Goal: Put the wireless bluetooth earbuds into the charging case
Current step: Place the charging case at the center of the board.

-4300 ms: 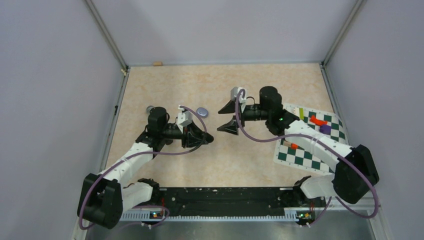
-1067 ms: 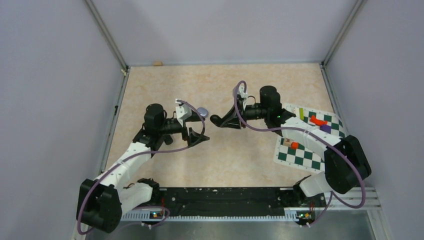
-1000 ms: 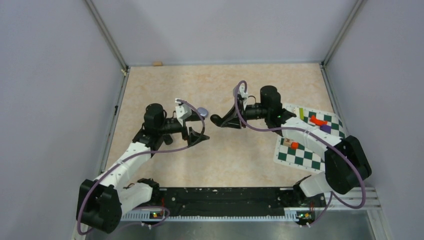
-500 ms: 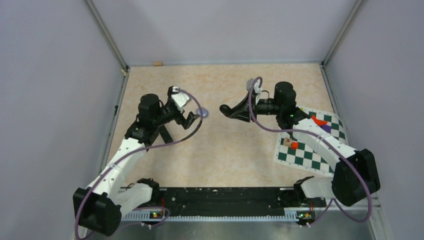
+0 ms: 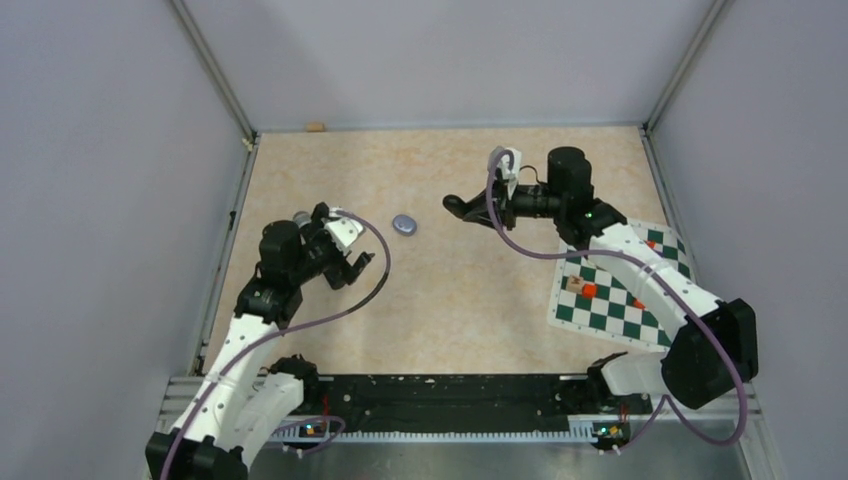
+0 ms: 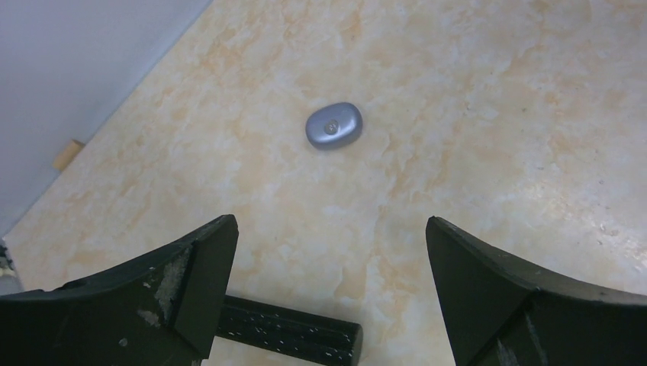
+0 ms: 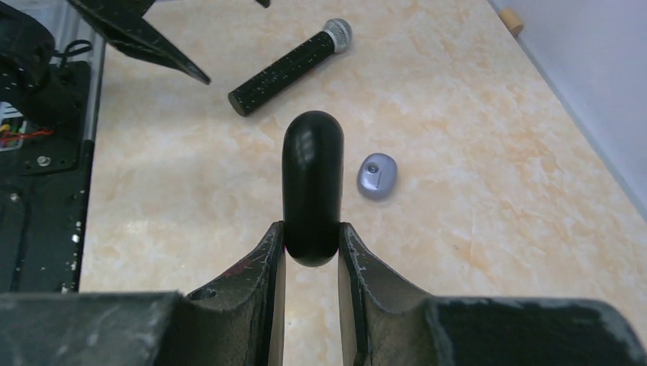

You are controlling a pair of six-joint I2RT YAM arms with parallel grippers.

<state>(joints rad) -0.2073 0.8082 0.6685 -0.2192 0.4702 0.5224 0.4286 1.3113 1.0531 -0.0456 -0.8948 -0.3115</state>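
Bright, even, diffuse light, with soft faint shadows on the table [image 5: 450,300], slight glare on the black case [image 7: 311,187], focus mostly sharp.

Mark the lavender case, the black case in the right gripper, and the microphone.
lavender case [image 6: 333,125], left wrist view, lid centre.
black case [image 7: 313,183], right wrist view, rounded edge.
microphone [image 7: 279,72], right wrist view, handle.

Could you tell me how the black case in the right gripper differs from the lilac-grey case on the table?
The black case is glossy; the lilac-grey case is pale, with a round mark on top. The black case is held edge-up in the right gripper; the lilac-grey case lies flat on the table. Both are smooth and rounded.
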